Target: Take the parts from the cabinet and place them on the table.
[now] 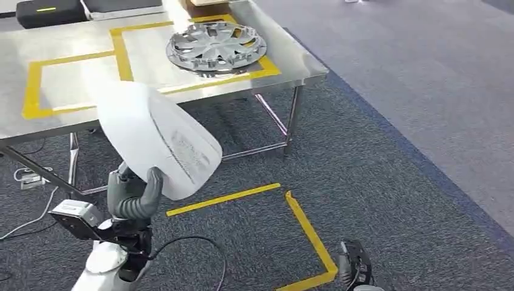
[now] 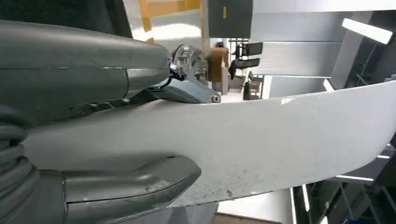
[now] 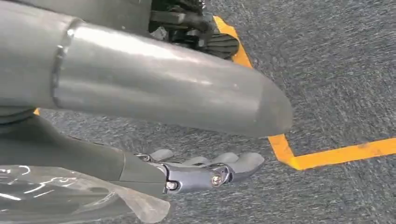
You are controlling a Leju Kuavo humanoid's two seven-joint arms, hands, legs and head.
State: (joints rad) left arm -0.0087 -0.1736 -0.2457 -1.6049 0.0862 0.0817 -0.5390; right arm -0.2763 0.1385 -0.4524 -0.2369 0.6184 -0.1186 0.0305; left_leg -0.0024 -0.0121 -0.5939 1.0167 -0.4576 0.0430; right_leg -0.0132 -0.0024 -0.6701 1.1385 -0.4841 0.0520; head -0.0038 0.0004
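Head view: we carry the white panel point(image 1: 154, 136) gripped by its lower edge in our left hand point(image 1: 134, 195), in front of the tabletop point(image 1: 73, 48) where a hubcap point(image 1: 216, 45) lies at one o'clock; our right hand point(image 3: 205, 170) hangs empty, fingers extended.

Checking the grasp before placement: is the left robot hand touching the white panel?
Touching. The left wrist view shows the left robot hand clamping the white panel between thumb and fingers.

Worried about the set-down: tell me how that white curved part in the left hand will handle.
The white part looks thin and holds its curve unsupported, so it is probably stiff and light. It sticks out far beyond the left hand, so it may swing. Its smooth face under the fingers could slip.
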